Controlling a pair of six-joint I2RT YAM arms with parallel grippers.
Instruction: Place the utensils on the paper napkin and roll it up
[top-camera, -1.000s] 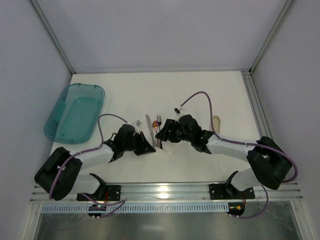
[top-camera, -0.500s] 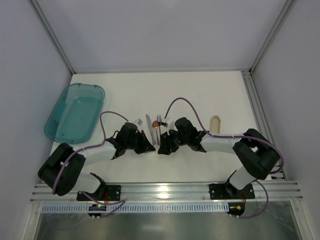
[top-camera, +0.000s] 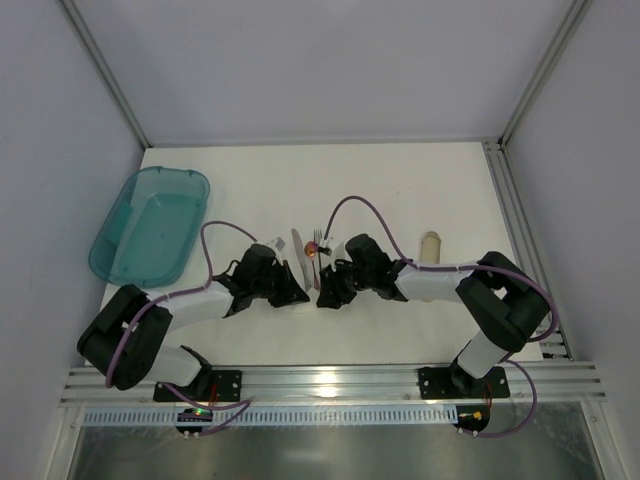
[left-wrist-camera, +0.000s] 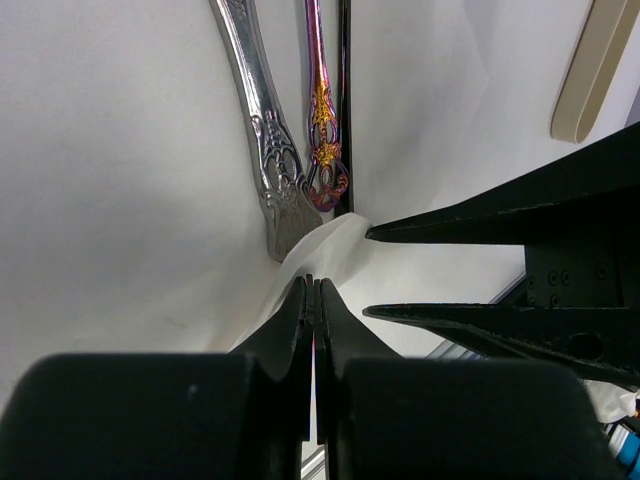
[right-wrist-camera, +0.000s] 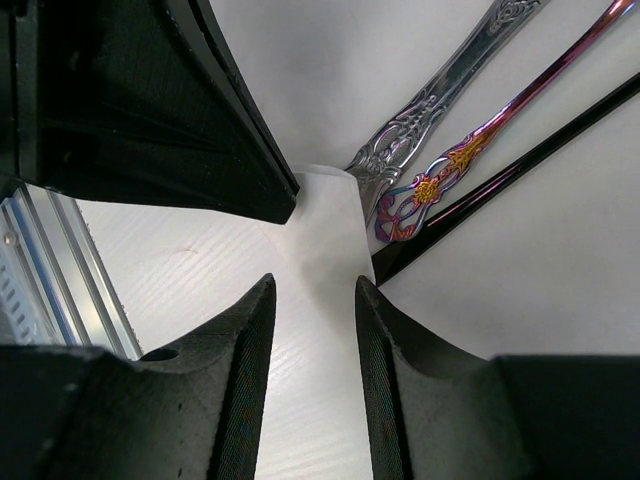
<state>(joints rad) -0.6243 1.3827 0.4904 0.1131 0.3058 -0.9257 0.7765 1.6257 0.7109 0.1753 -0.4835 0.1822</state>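
Pinching a raised fold of the napkin (left-wrist-camera: 335, 245), my left claw (left-wrist-camera: 312, 284) has its fingers pressed together, the white paper caught at their tips. Just beyond those tips lie the utensils (right-wrist-camera: 440, 180), side by side on the napkin: a silver handle (left-wrist-camera: 262, 140), a purple-gold handle (left-wrist-camera: 322, 110) and a thin black handle (left-wrist-camera: 345, 100), their ends meeting the lifted fold. My right claw (right-wrist-camera: 315, 285) sits just right of the left one, tips facing it, fingers spread apart with the fold between them, gripping nothing. Well behind the right claw, beside its arm, lies a tan tube (top-camera: 432, 245).
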